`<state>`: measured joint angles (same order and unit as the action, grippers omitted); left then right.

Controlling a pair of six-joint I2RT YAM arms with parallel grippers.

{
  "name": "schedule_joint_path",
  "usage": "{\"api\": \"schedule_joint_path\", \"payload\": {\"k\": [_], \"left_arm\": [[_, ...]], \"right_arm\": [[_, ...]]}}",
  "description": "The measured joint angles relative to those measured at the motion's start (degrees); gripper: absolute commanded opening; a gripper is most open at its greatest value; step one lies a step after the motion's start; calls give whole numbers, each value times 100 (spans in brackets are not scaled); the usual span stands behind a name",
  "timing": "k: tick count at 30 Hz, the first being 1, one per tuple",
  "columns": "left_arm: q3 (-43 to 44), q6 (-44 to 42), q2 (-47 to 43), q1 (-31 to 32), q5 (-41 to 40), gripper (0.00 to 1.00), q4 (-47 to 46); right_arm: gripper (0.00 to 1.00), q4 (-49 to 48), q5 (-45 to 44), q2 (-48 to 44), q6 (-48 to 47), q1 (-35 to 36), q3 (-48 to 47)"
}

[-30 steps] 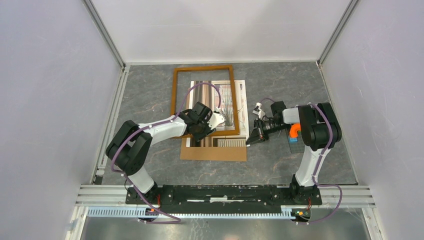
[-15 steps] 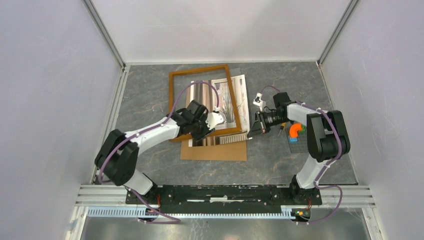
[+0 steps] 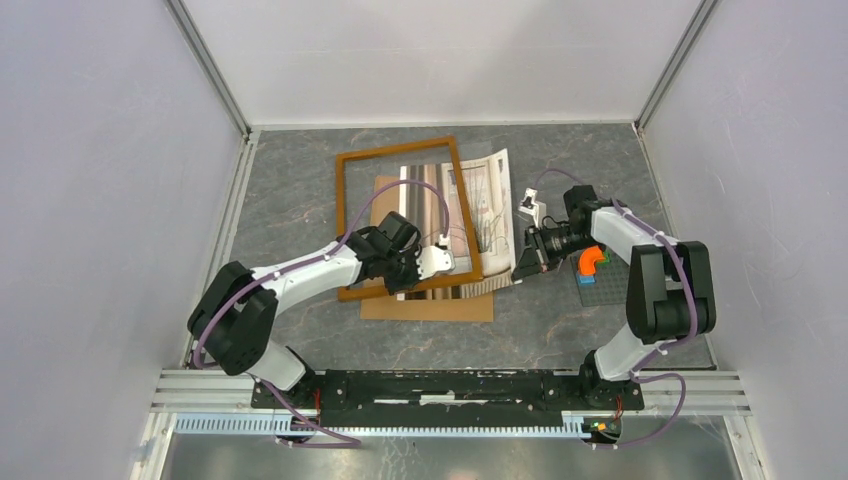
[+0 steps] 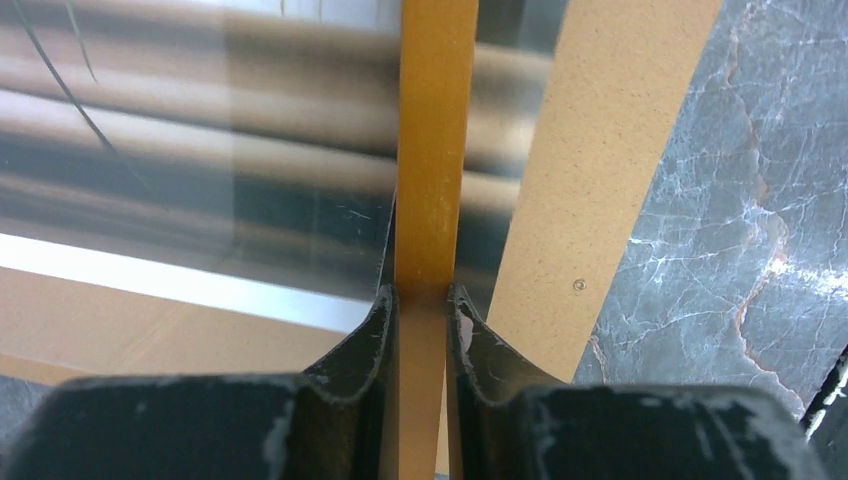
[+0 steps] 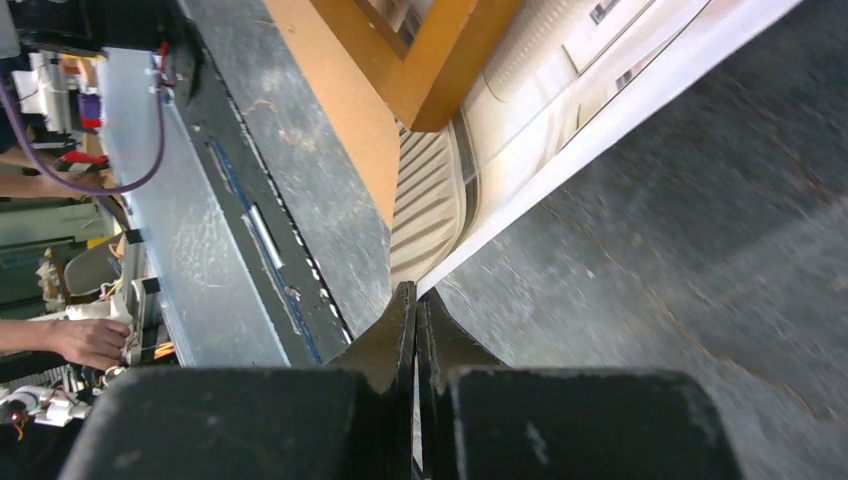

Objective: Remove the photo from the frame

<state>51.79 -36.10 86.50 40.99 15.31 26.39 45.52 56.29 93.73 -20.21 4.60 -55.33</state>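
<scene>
**Top view.** The frame [image 3: 341, 225] lies skewed on the grey tabletop [image 3: 300, 190]. The photo [image 3: 492, 195] lies partly under the frame and sticks out past its right rail, with its white border showing. A brown back panel [image 3: 425, 308] lies beneath the frame's near rail and juts out toward the arm bases. The left gripper [image 3: 425, 275] sits on that near rail. The right gripper [image 3: 520, 268] is just right of the frame's near right corner, at the photo's near corner. A grey baseplate [image 3: 597, 288] carrying an orange block [image 3: 592, 260] stands well to the right of the frame.

**Left wrist view.** The left gripper [image 4: 421, 295] is pinched narrowly on the frame [image 4: 435, 150], with one finger pressed to each side of the moulding. The photo [image 4: 200, 130] shows as blurred bands on both sides of that rail. On the right side are also the back panel [image 4: 600, 170] and the tabletop [image 4: 750, 200].

**Right wrist view.** The right gripper [image 5: 415, 295] has its fingers drawn fully together. The photo [image 5: 540, 110] runs its white edge straight down into the fingertips, so its corner is nipped there. The frame [image 5: 440, 70] shows one corner resting over the photo. The back panel [image 5: 340, 100] lies beside that corner.
</scene>
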Motion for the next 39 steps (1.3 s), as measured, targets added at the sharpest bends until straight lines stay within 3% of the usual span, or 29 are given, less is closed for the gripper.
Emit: {"api": "schedule_joint_path", "payload": {"k": [6, 13, 16, 21, 29, 39], "left_arm": [[-164, -319, 20, 157, 0, 7, -35], [-186, -647, 20, 433, 0, 4, -203], [-216, -813, 20, 616, 24, 7, -306], [-212, -844, 122, 737, 17, 24, -457], [-107, -848, 284, 726, 11, 18, -678], [-50, -1193, 363, 723, 90, 22, -664]], "right_arm": [[0, 293, -557, -98, -291, -162, -2], [0, 334, -1464, -726, -328, -179, -4], [0, 251, -1965, -946, -214, -212, -9], [0, 181, -2201, -1325, -125, -249, -223], [0, -129, -2253, -2253, 4, -249, -448], [0, -260, -2911, -2710, 203, -280, -695]]}}
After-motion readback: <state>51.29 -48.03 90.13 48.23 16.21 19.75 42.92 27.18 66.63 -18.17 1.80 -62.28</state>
